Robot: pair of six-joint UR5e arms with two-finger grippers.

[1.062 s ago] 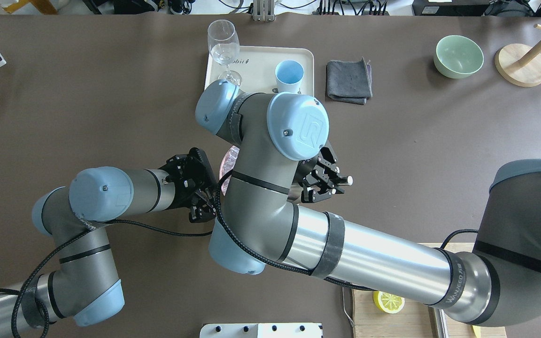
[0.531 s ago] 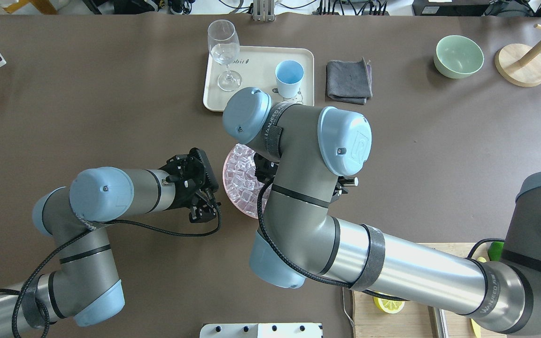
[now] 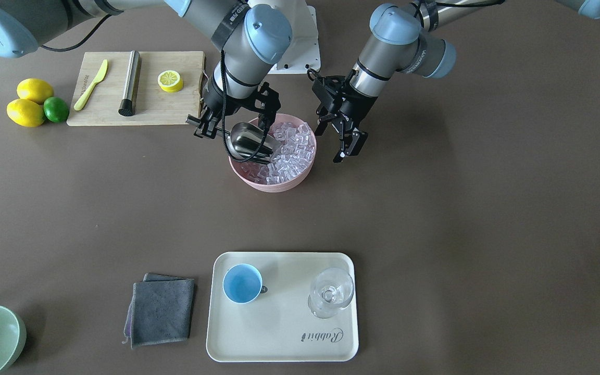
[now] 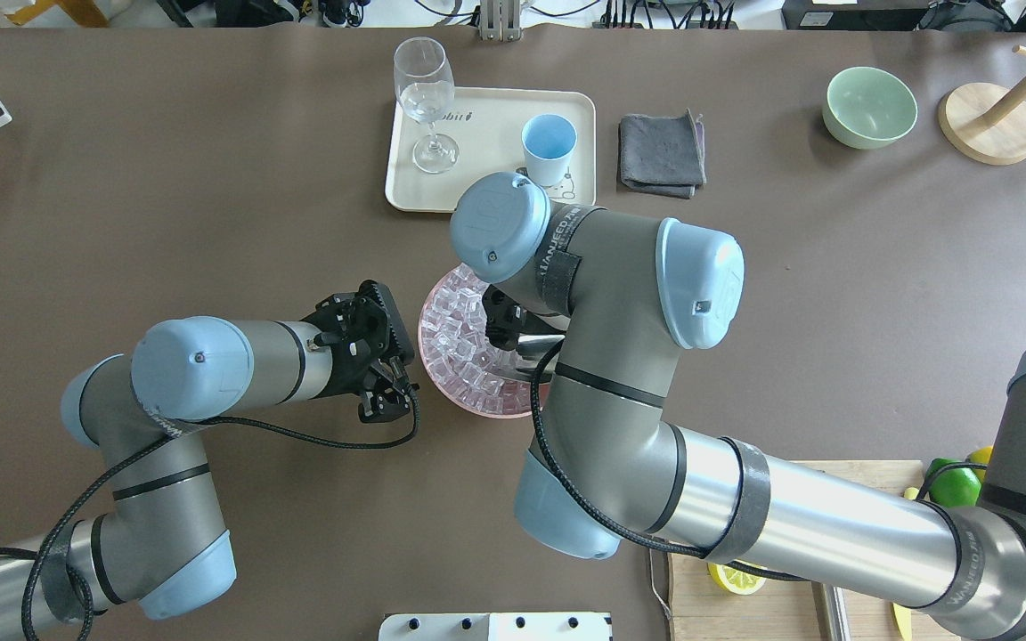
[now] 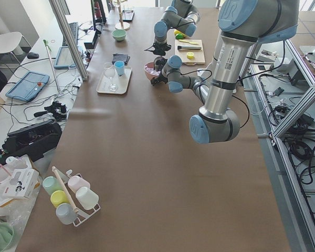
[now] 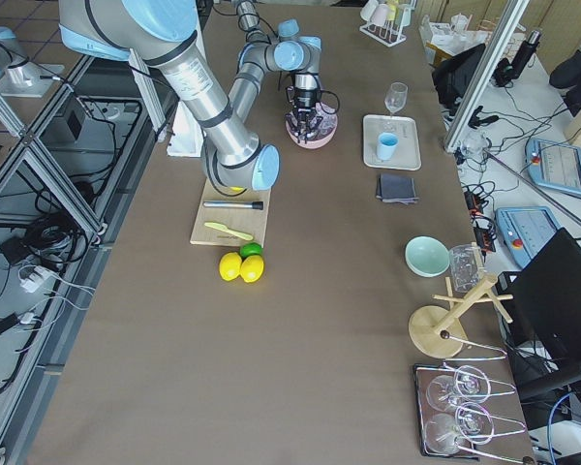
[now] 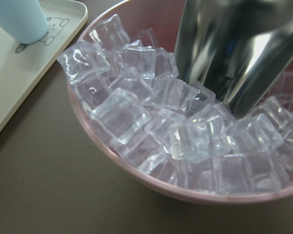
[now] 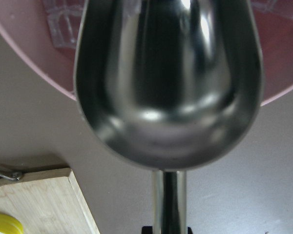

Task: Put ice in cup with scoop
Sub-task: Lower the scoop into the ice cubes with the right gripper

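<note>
Scooping stage: my right gripper [image 3: 202, 126] pinches the shiny steel scoop [image 3: 250, 143] by its handle, empty trough over clear ice cubes [image 3: 294, 151] in a pink bowl [image 3: 275, 185], left gripper [image 3: 348, 151] spread idle; next I'd dig in.

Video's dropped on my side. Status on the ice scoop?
Right gripper shut on scoop handle, trough nosed into ice in pink bowl, nothing loaded. Left gripper open, empty, beside bowl. Cup empty on tray beside wine glass.

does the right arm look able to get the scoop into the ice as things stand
Likely yes: the scoop is tilted into the pink bowl, tip at the ice, and the left gripper hangs outside the rim, out of its way.
</note>
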